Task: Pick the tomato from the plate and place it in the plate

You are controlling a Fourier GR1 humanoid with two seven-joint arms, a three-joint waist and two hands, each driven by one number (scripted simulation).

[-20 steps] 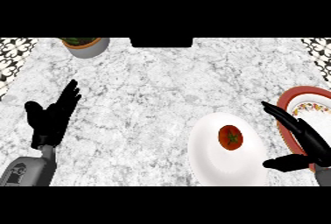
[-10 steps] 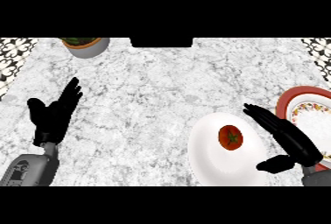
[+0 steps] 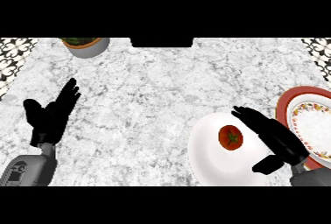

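The tomato (image 3: 229,135) is sitting on the white plate (image 3: 213,164), just at nine o'clock of the right hand (image 3: 275,140), which is hovering open-fingered, far nearer than the left hand (image 3: 51,116), resting open.

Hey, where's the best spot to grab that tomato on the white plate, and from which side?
Grip the tomato around its round body, fingers and thumb on opposite sides, probably coming from above and from the right. It sits alone on the white plate with its green stem facing up, and the open right hand is already beside it on that side.
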